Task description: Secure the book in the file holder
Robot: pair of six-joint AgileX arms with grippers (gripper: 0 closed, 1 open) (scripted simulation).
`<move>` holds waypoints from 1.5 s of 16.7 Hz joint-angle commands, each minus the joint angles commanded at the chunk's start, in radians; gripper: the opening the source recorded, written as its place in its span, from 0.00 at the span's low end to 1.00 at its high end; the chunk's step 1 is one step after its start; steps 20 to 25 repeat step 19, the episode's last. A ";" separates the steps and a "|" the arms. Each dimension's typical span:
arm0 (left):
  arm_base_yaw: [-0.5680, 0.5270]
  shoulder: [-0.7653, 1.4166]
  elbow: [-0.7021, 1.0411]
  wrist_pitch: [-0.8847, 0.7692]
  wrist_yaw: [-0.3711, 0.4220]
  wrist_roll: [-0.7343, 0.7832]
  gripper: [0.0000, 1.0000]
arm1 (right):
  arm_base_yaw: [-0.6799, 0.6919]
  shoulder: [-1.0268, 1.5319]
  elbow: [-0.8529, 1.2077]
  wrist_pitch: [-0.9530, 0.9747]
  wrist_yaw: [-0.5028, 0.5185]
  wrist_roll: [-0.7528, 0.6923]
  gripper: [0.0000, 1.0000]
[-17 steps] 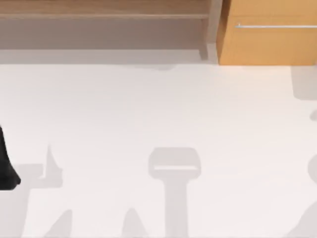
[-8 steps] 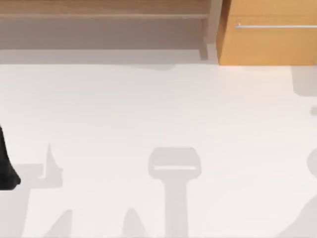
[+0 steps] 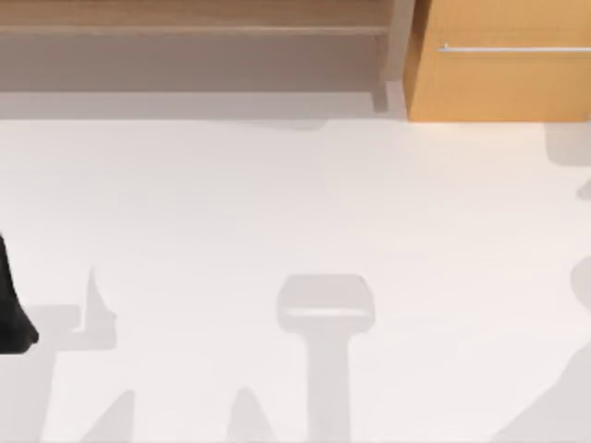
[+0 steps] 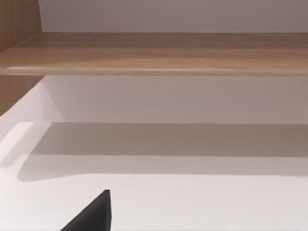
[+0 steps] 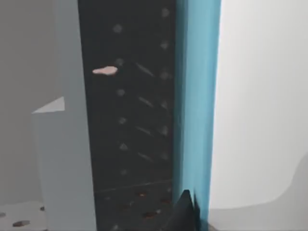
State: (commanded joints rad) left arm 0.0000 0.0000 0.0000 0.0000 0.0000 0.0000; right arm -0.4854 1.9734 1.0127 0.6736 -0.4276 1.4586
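In the right wrist view the book is very close. It stands upright, with a teal band along one edge and a dark speckled face beside the band. A dark tip of my right gripper sits right against the lower end of the teal band. On the other side of the dark face stands a pale grey upright panel; I cannot tell whether it belongs to the file holder. My left arm rests at the table's left edge, and a black tip of its gripper hangs over the white tabletop.
A wooden shelf runs along the back of the white table, and a wooden cabinet with a metal handle stands at the back right. The arms cast grey shadows across the front of the table.
The shadows at the table's right edge have shifted, and the one at the front right has spread. The left arm and its shadow have not moved.
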 joint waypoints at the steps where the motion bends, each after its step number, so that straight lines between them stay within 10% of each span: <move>1: 0.000 0.000 0.000 0.000 0.000 0.000 1.00 | 0.000 0.000 0.000 0.000 0.000 0.000 0.08; 13: 0.000 0.000 0.000 0.000 0.000 0.000 1.00 | 0.000 0.000 0.000 0.000 0.000 0.000 0.98; 25: 0.000 0.000 0.000 0.000 0.000 0.000 1.00 | 0.000 0.000 0.000 0.000 0.000 0.000 1.00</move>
